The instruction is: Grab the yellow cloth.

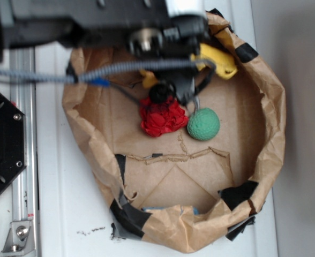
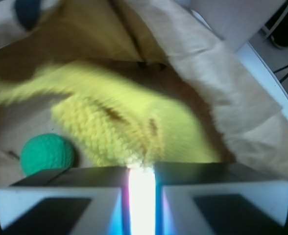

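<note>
The yellow cloth (image 1: 220,60) lies at the back of the brown paper bag (image 1: 271,128), largely under my arm; a small yellow bit shows further left. In the wrist view the cloth (image 2: 134,117) is fuzzy and folded and fills the middle, with one edge running into the narrow gap between my jaws. My gripper (image 2: 141,169) is shut on that edge. In the exterior view the gripper (image 1: 173,95) hangs just behind the red fabric bunch (image 1: 162,116).
A green ball (image 1: 203,123) sits right of the red bunch; it is at the lower left in the wrist view (image 2: 46,153). The bag's crumpled walls (image 2: 217,73) rise close on all sides. A blue strip (image 1: 153,208) shows at the bag's front. A black robot base (image 1: 2,144) stands at the left.
</note>
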Motion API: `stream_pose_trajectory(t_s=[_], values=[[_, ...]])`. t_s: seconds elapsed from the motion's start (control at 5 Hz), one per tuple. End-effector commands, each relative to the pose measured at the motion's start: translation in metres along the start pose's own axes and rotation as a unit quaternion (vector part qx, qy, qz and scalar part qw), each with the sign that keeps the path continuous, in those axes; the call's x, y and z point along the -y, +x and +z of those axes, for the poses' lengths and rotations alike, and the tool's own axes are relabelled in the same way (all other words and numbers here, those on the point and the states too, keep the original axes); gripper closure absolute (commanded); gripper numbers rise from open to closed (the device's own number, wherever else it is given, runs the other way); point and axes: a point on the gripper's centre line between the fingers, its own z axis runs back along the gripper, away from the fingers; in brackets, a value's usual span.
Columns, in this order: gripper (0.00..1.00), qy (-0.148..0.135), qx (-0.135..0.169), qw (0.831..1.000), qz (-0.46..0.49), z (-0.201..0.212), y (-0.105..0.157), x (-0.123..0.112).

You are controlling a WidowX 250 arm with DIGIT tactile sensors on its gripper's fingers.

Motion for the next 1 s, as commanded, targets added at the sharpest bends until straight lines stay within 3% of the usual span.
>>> stream_pose_trajectory(t_s=[0.0,0.2,0.4,0.6,0.8], values=[[1.0,0.02,0.023,1.0,0.007,-0.003,0.017,-0.022],[1.0,-0.071,-0.03,0.992,-0.101,0.009,0.017,-0.011],[1.0,-0.103,-0.029,0.979,-0.175,0.043,0.01,0.006],[1.0,-0.105,-0.03,0.977,-0.185,0.057,0.009,0.012],[1.0,-0.088,-0.031,0.979,-0.179,0.051,0.008,0.013]])
